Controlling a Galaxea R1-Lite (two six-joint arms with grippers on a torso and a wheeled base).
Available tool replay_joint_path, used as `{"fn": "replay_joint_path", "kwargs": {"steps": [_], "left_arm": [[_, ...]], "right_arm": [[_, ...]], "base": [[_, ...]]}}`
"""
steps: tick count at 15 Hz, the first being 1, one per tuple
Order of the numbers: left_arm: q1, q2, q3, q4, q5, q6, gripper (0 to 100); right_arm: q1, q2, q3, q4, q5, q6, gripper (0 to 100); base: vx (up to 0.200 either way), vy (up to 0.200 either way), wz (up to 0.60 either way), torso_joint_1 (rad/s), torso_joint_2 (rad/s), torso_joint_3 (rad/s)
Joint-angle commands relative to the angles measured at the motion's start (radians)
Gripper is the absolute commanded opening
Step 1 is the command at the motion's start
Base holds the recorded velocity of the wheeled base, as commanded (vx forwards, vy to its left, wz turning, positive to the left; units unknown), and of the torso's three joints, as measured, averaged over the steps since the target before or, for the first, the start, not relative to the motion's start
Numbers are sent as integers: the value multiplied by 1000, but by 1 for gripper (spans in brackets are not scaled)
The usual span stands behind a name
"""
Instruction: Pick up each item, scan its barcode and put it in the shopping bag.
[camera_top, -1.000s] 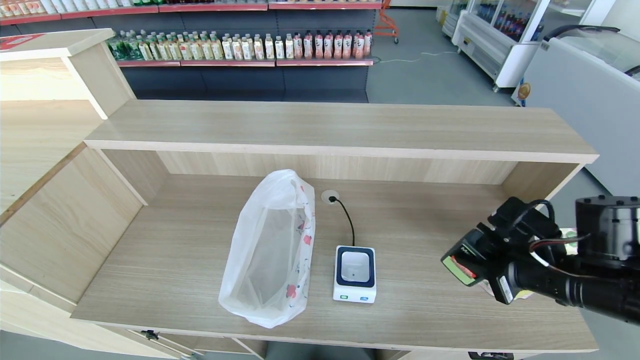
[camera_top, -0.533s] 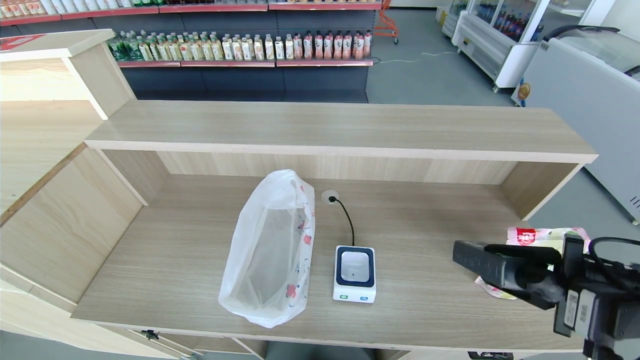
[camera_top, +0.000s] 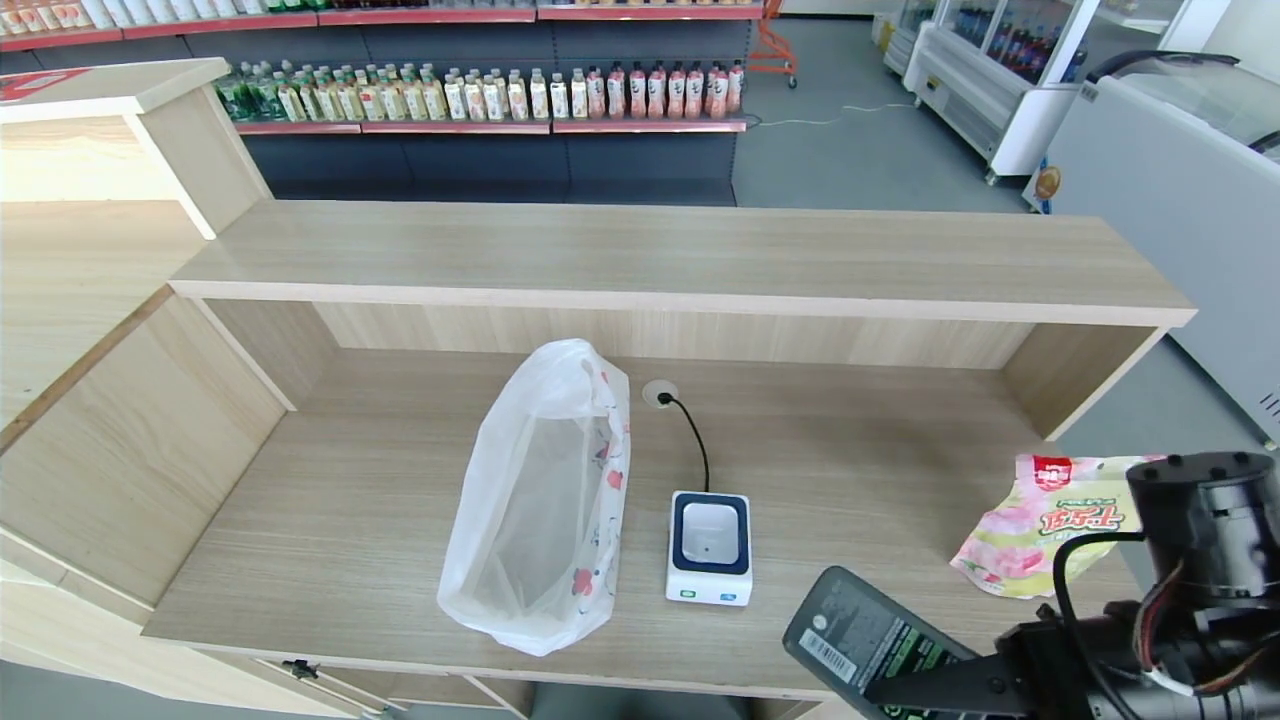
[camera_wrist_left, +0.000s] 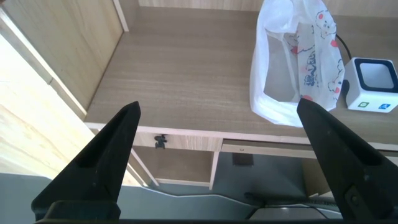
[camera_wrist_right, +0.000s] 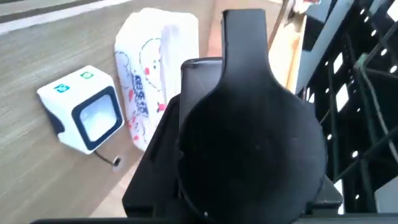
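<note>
My right gripper (camera_top: 925, 684) is shut on a flat dark grey package (camera_top: 858, 634) with a white barcode label facing up. It hangs over the counter's near edge, to the right of the white scanner (camera_top: 709, 547). In the right wrist view the dark package (camera_wrist_right: 249, 143) fills the foreground, with the scanner (camera_wrist_right: 84, 115) and the shopping bag (camera_wrist_right: 155, 68) beyond it. The white plastic shopping bag (camera_top: 545, 500) stands open, left of the scanner. A pink and yellow snack pouch (camera_top: 1040, 522) lies flat at the counter's right end. My left gripper (camera_wrist_left: 221, 155) is open, off the counter's near edge, left of the bag (camera_wrist_left: 298, 62).
The scanner's black cable (camera_top: 690, 430) runs back to a hole in the wooden counter (camera_top: 850, 470). A raised shelf (camera_top: 680, 250) spans the back, and side walls close both ends. Bare counter lies left of the bag and between the scanner and the pouch.
My right arm has swung from beside the pouch down toward the near edge, nearer the scanner. The dark package has turned label-up, and the pouch is now uncovered.
</note>
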Motion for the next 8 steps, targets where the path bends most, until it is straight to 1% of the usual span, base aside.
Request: {"fn": "replay_joint_path", "kwargs": {"steps": [1,2,3,6,8], "left_arm": [[0,0,0,0,0,0,100],[0,0,0,0,0,0,100],[0,0,0,0,1,0,100],[0,0,0,0,0,0,100],[0,0,0,0,0,0,100]], "right_arm": [[142,174,-43,-41,11,-49,0],[188,207,-76,-67,16,-49,0],[205,233,-109,-101,19,-49,0],[205,252,-112,-196,46,-50,0],[205,258,-114,-200,63,-52,0]], "base": [[0,0,0,0,0,0],[0,0,0,0,0,0],[0,0,0,0,0,0],[0,0,0,0,0,0],[0,0,0,0,0,0]]}}
